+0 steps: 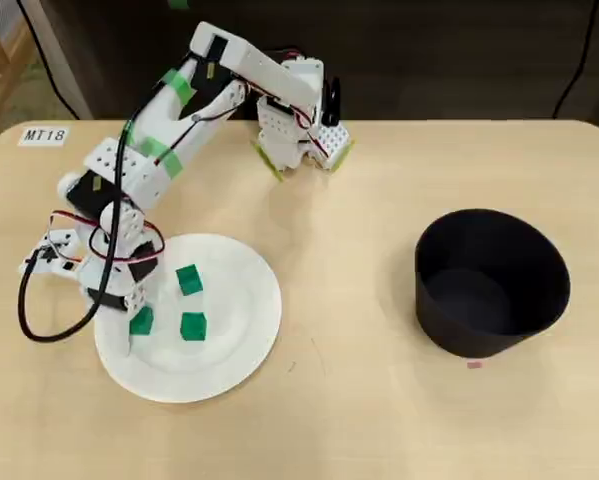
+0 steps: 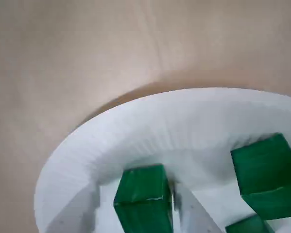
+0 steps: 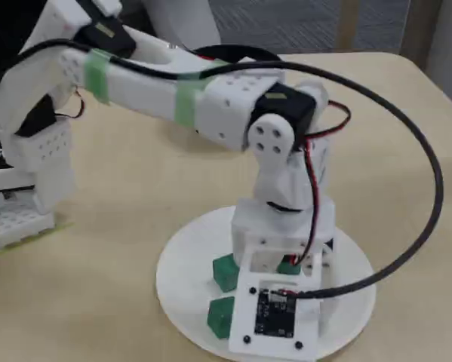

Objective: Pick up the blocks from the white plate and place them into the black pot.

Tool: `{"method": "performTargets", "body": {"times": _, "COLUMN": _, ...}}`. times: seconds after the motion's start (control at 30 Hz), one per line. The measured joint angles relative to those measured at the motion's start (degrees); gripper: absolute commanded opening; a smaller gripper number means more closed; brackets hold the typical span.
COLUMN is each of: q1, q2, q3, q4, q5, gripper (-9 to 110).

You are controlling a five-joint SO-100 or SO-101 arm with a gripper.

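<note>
Four green blocks lie on the white plate (image 1: 251, 300) at the left of the overhead view: one near the middle (image 1: 189, 280), one below it (image 1: 193, 326), one at the left (image 1: 141, 321), one hidden by the arm. My gripper (image 1: 132, 322) is lowered over that left block. In the wrist view this block (image 2: 143, 199) stands on the plate (image 2: 135, 126) between my white fingers (image 2: 82, 213). The right finger touches it and a narrow gap shows on the left, so the gripper (image 2: 135, 187) is open. The black pot (image 1: 499, 335) stands at the right and looks empty.
The arm's base (image 1: 299, 130) sits at the table's back edge, and a black cable (image 1: 39, 320) loops off the wrist to the left of the plate. A label (image 1: 45, 135) is stuck at the back left corner. Bare table lies between plate and pot.
</note>
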Motion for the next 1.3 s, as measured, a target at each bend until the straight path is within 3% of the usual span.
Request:
{"method": "performTargets", "body": {"times": 0.07, "q1": 0.0, "q2": -0.4, "q3": -1.1, "q4": 0.0, "q5": 1.1, "gripper": -2}}
{"method": "performTargets", "body": {"times": 0.53, "q1": -3.1, "q2": 3.4, "q3": -12.9, "q4": 3.3, "q5": 4.2, "gripper": -2}}
{"method": "performTargets", "body": {"times": 0.7, "q1": -13.0, "q2": 12.8, "q3": -23.6, "q4": 3.8, "q5": 9.0, "gripper": -2}}
{"method": "performTargets", "body": {"times": 0.9, "q1": -28.9, "q2": 23.2, "q3": -24.3, "q4": 10.8, "q5": 12.0, "gripper": -2}}
{"method": "performTargets", "body": {"times": 1.0, "q1": -35.1, "q2": 34.6, "q3": -15.4, "q4": 9.1, "q5": 12.9, "gripper": -2}}
{"method": "performTargets", "body": {"times": 1.17, "q1": -43.5, "q2": 63.2, "q3": 17.0, "q4": -5.7, "q5": 17.4, "gripper": -2}}
{"method": "performTargets", "body": {"times": 1.3, "q1": -52.4, "q2": 70.5, "q3": 37.0, "q4": -10.1, "q5": 18.5, "gripper": -2}}
